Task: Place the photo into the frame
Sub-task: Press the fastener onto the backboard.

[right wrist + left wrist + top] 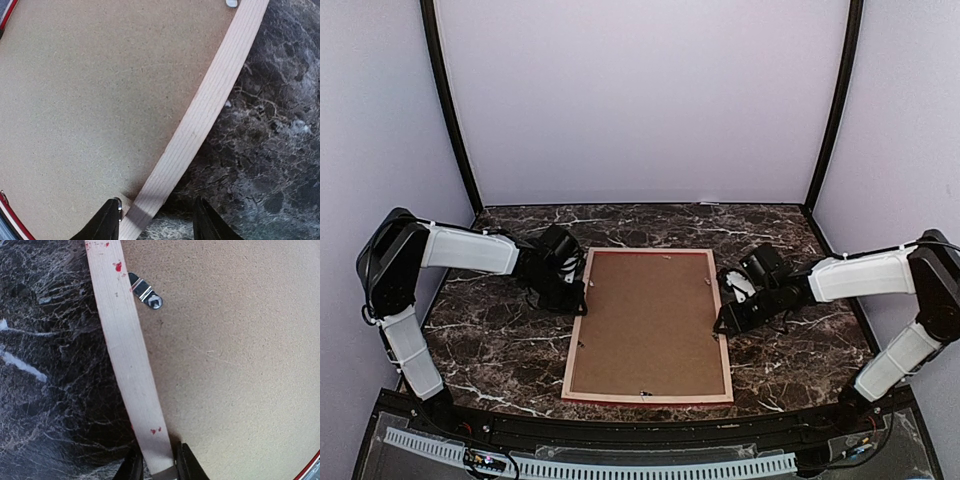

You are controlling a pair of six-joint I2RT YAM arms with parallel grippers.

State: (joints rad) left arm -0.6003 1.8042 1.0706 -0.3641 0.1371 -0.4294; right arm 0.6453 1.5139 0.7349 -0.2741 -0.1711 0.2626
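Note:
The frame point(576, 340) lies face down on the marble table, pale wood rear edges up, with a thin red edge showing. A plain brown backing board point(648, 320) fills it. The photo is hidden. My left gripper point(578, 290) is at the frame's left rail. In the left wrist view its fingers are on both sides of that rail point(125, 350), and the gripper point(157, 465) is closing on it. My right gripper point(723, 322) is open and straddles the right rail point(200, 120). One of its fingers point(102, 222) is over the board, the other over the table.
A metal turn clip point(146, 292) sits on the board beside the left rail. Other clips show at the frame's edges point(642, 393). The dark marble table point(490, 340) is walled by pale panels at the back and sides.

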